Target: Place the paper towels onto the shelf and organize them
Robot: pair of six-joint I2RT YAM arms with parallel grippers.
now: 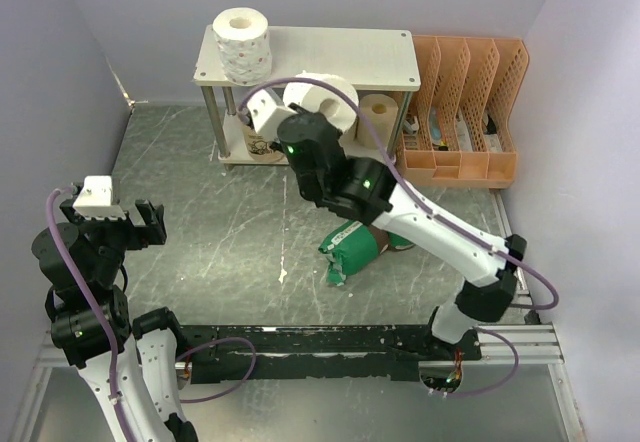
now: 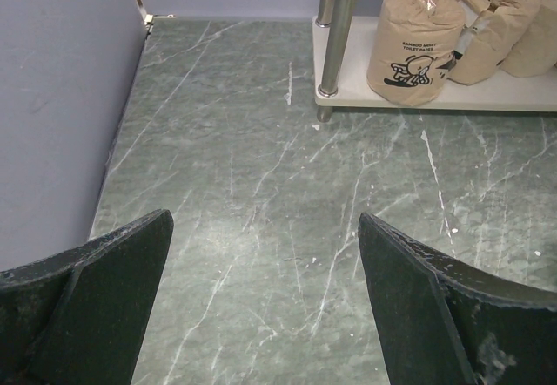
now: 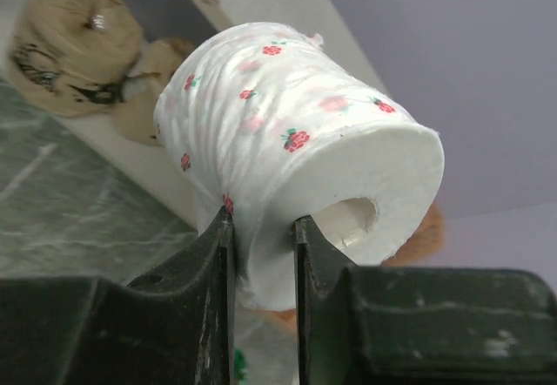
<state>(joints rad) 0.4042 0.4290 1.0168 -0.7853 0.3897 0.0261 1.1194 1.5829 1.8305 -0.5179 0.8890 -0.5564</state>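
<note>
My right gripper (image 3: 263,224) is shut on the wall of a white paper towel roll (image 3: 296,150) printed with small red flowers, one finger inside its core and one outside. From above, that roll (image 1: 322,102) hangs tilted in front of the shelf (image 1: 340,52), about level with the top board's front edge. A second white roll (image 1: 240,44) stands on the top board at the left. Tan rolls (image 1: 378,117) sit on the lower board; one bears a printed label (image 2: 415,43). A green-wrapped roll (image 1: 352,247) lies on the table under the right arm. My left gripper (image 1: 140,224) is open and holds nothing, high over the table at the left.
An orange perforated file rack (image 1: 462,112) stands right of the shelf. Grey walls close in the left and right sides. The shelf's silver front-left leg (image 2: 335,32) shows in the left wrist view, with marbled green table (image 2: 261,185) ahead of the fingers.
</note>
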